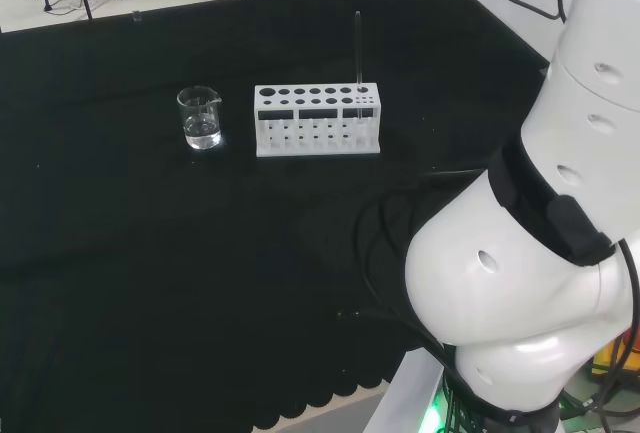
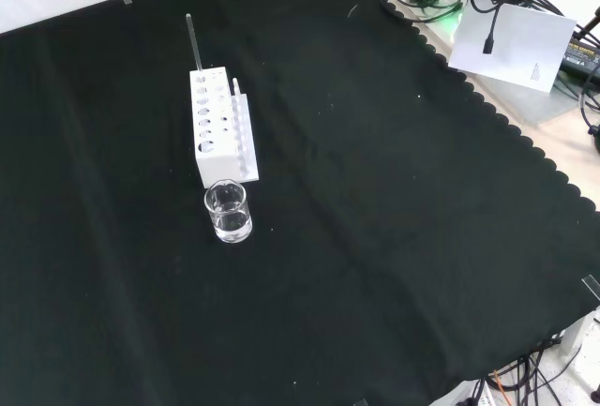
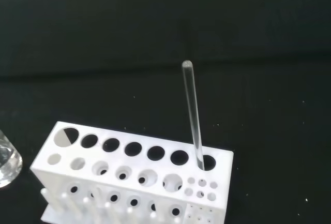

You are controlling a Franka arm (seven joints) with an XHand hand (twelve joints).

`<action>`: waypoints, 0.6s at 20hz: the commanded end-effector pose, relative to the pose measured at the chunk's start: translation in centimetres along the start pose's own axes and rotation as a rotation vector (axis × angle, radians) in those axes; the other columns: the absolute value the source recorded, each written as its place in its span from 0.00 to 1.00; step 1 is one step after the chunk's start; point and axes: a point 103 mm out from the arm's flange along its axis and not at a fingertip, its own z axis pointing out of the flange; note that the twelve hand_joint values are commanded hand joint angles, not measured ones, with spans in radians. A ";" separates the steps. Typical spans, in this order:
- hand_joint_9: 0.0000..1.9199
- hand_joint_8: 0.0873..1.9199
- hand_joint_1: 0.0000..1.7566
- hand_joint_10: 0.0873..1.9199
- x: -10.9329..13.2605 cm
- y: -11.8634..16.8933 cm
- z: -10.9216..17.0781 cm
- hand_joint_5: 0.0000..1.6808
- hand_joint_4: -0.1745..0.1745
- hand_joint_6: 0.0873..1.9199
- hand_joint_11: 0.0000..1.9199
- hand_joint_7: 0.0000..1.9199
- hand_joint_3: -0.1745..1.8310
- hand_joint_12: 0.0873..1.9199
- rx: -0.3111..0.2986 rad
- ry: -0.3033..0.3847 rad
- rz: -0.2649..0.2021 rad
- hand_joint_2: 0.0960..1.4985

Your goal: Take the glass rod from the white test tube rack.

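Note:
A white test tube rack (image 1: 317, 119) stands on the black cloth, and a clear glass rod (image 1: 358, 49) rises upright from the hole at its right end in the head view. In the front view the rack (image 2: 221, 128) runs toward the camera with the rod (image 2: 193, 42) at its far end. The wrist view looks down on the rack (image 3: 132, 175) from close by, the rod (image 3: 192, 115) standing in an end hole of the back row, slightly tilted.
A small glass beaker (image 1: 201, 118) with a little clear liquid stands left of the rack in the head view, nearer than the rack (image 2: 229, 211) in the front view. The arm's white links (image 1: 540, 253) stand at the head view's right.

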 end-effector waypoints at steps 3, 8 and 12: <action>0.03 0.42 0.34 0.43 -1.2 2.3 2.5 0.07 0.06 0.00 0.00 0.02 0.00 0.68 0.011 0.015 -0.010 0.81; 0.05 0.43 0.34 0.44 -1.7 2.8 4.2 0.08 0.05 0.00 0.00 0.03 0.00 0.69 0.035 0.025 -0.008 0.81; 0.08 0.44 0.33 0.45 -1.5 3.0 5.4 0.09 0.04 0.00 0.00 0.05 0.00 0.70 0.045 0.019 -0.006 0.81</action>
